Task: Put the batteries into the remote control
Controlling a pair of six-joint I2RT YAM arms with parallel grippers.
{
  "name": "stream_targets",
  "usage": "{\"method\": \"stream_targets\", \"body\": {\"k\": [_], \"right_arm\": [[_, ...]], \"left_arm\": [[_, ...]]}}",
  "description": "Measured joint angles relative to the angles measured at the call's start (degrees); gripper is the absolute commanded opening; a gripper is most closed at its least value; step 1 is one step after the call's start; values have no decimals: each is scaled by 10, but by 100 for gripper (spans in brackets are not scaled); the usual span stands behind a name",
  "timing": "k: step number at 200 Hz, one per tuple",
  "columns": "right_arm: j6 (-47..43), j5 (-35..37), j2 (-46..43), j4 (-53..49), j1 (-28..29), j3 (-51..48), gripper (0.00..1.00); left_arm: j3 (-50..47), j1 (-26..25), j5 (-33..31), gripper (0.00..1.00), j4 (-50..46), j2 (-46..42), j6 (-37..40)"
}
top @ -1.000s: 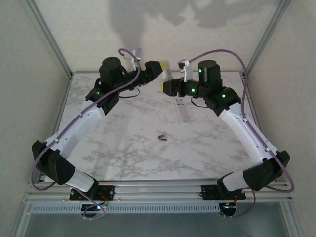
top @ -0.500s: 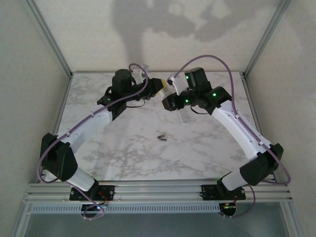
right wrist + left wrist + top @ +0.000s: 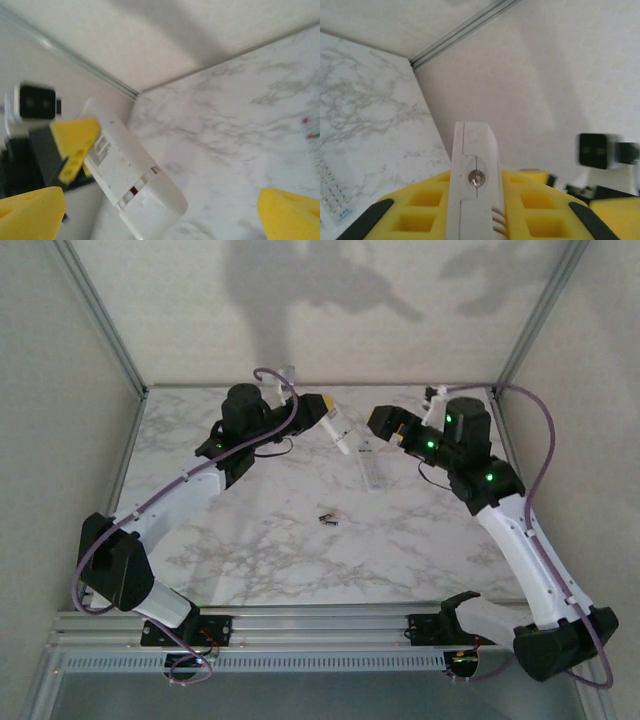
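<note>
My left gripper is clamped narrow on a white remote, up in the middle of the top view; the remote juts out past my pads toward the lower right, tilted and clear of the marble table. In the left wrist view its white body runs straight up between my yellow pads, a small round screw on its face. My right gripper sits just right of that remote with its jaws spread wide and nothing in them; in the right wrist view its yellow fingertips stand in the lower corners, far apart, the remote slanting between them, untouched. A second remote lies flat on the table below the grippers. The two batteries lie close together on the marble near the frame's centre, below both remotes and well apart from either gripper.
</note>
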Motion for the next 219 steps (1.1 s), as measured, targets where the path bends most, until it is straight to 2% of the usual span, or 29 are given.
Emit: {"method": "stream_targets", "body": {"k": [15, 37, 77, 87, 105, 139, 162, 183, 204, 219], "right_arm": [[84, -24, 1, 62, 2, -59, 99], [168, -49, 28, 139, 10, -115, 92], [249, -88, 55, 250, 21, -129, 77], [257, -94, 62, 270, 24, -129, 71], [276, -103, 72, 296, 26, -129, 51], [285, -108, 81, 314, 30, -126, 31], [278, -107, 80, 313, 30, -127, 20], [279, -108, 78, 315, 34, -135, 14], [279, -112, 70, 320, 40, -156, 0], [276, -116, 61, 318, 41, -167, 0]], "left_arm": [[-3, 0, -3, 0, 23, 0, -5], [-13, 0, -12, 0, 50, 0, -20], [-26, 0, -20, 0, 73, 1, -48], [-28, 0, -20, 0, 81, 1, -53], [-33, 1, -24, 0, 90, 1, -61], [-39, 1, -36, 0, 85, 1, -64], [-53, 13, -35, 0, 103, 1, -88], [-80, 30, -12, 0, 132, 1, -129], [-105, 42, 19, 0, 154, 0, -157], [-118, 48, 33, 0, 164, -1, -169]]}}
